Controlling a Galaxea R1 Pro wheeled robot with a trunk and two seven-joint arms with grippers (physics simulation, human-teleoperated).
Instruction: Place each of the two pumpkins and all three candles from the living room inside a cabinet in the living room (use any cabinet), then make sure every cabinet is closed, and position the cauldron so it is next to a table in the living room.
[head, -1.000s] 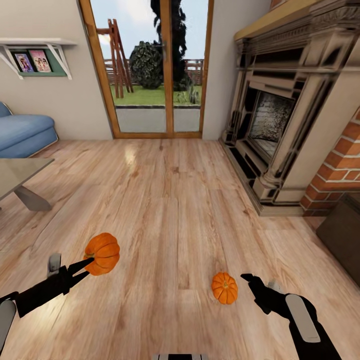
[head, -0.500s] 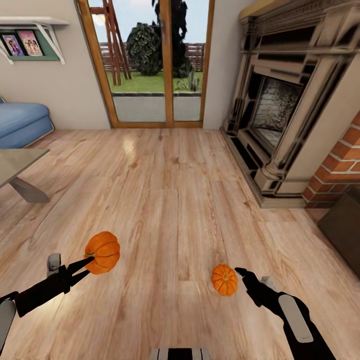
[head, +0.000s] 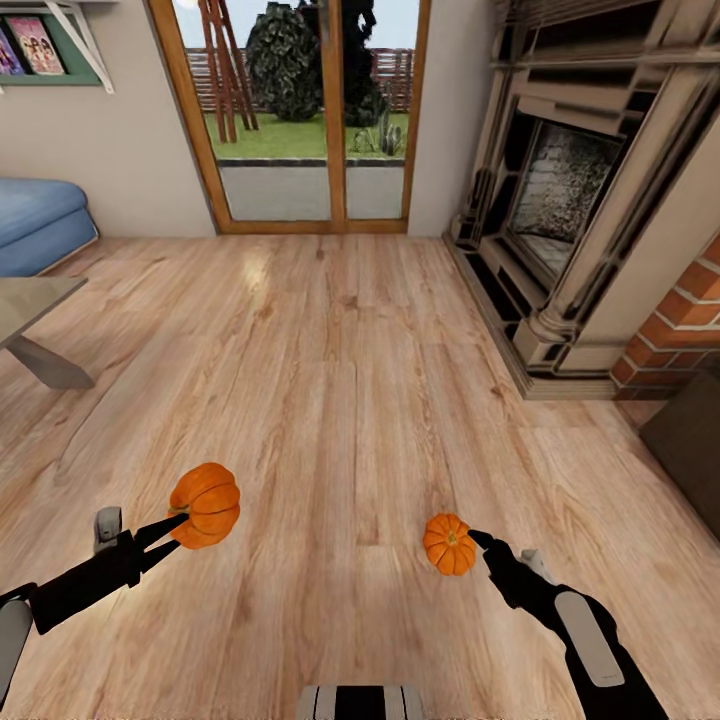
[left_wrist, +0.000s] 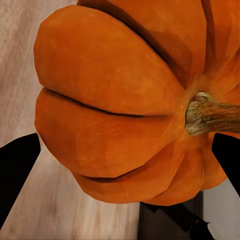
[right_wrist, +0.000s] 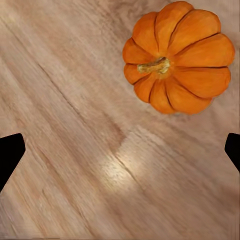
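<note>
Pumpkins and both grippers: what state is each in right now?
Left pumpkin: held off the floor, gripped.
Right pumpkin: sitting upright on the floor, not gripped.
Left gripper: shut on the left pumpkin.
Right gripper: open, beside the right pumpkin.

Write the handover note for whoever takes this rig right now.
Left gripper: shut on a pumpkin, held above the floor.
Right gripper: open, beside the second pumpkin, which sits on the floor, not yet gripped.
Table corner at far left; dark cabinet edge at far right.
Done: one pumpkin picked up.
Left: grab the second pumpkin, put both in the cabinet, then the candles, closing up and the cauldron.
</note>
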